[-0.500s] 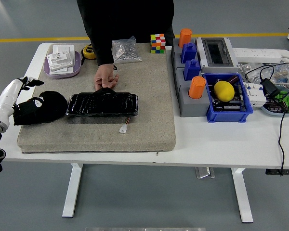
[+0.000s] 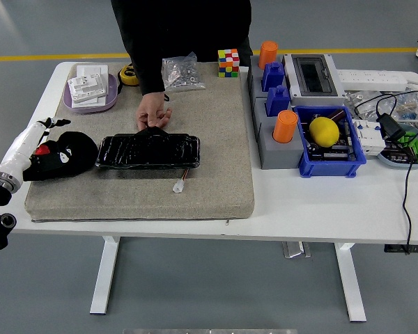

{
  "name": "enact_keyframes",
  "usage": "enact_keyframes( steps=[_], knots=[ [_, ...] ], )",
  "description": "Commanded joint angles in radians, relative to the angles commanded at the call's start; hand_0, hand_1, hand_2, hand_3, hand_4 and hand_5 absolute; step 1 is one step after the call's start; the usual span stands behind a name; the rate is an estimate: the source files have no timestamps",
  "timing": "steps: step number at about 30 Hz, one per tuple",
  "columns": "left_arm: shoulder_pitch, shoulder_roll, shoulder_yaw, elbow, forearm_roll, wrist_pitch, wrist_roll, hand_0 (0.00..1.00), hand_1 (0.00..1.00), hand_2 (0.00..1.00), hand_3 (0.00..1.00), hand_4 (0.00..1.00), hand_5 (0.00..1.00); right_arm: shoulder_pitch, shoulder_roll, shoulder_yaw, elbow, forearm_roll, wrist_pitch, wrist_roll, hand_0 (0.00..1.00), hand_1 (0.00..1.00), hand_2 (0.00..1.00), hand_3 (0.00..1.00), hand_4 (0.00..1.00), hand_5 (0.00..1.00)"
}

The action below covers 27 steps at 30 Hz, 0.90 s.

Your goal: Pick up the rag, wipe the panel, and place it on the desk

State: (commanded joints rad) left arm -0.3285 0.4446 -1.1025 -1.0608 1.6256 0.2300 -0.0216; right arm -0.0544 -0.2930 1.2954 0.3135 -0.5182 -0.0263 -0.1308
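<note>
While left robot hand (image 2: 47, 149) is at rag (image 2: 70, 154) (mat's left edge) | panel (image 2: 148, 151) beside

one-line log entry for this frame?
phase: at rag, not lifted | left hand: on black rag, grip unclear | panel: on mat, person's hand at far edge | right hand: not in view

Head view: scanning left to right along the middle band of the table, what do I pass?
left robot hand → black rag → black panel steadied by a person's hand → white connector → orange cup → yellow ball in the blue bin → black cable
</note>
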Motion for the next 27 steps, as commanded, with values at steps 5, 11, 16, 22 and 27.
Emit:
enact_keyframes(
  steps=[5, 11, 16, 22, 27],
  knots=[
    [-0.012, -0.002, 0.007, 0.013, 0.013, -0.021, 0.022, 0.877, 0.956, 0.965, 0.935, 0.646, 0.089, 0.001, 0.001, 0.006, 0.0, -0.003, -0.001, 0.001, 0.713, 0.529, 0.664, 0.603, 0.998, 0.639],
    [-0.022, 0.0, 0.012, 0.026, 0.03, -0.031, 0.033, 0.881, 0.962, 0.974, 0.947, 0.648, 0.09, 0.001, 0.001, 0.009, 0.007, -0.003, -0.006, 0.005, 0.713, 0.528, 0.664, 0.603, 0.998, 0.639],
    [-0.038, 0.001, 0.025, 0.043, 0.039, -0.025, 0.034, 0.881, 0.962, 0.974, 0.947, 0.648, 0.09, 0.001, 0.001, 0.008, 0.008, -0.001, -0.006, 0.005, 0.713, 0.528, 0.664, 0.603, 0.998, 0.639],
    [-0.053, -0.008, 0.047, 0.065, 0.057, 0.014, 0.02, 0.877, 0.955, 0.956, 0.931, 0.639, 0.088, 0.0, 0.004, 0.017, 0.013, -0.003, -0.01, 0.009, 0.713, 0.528, 0.664, 0.602, 0.998, 0.637],
    [-0.061, -0.011, 0.067, 0.075, 0.072, 0.021, 0.018, 0.85, 0.899, 0.863, 0.805, 0.626, 0.068, 0.001, 0.003, 0.018, 0.018, -0.005, -0.015, 0.01, 0.713, 0.528, 0.664, 0.602, 0.998, 0.634]
  ],
)
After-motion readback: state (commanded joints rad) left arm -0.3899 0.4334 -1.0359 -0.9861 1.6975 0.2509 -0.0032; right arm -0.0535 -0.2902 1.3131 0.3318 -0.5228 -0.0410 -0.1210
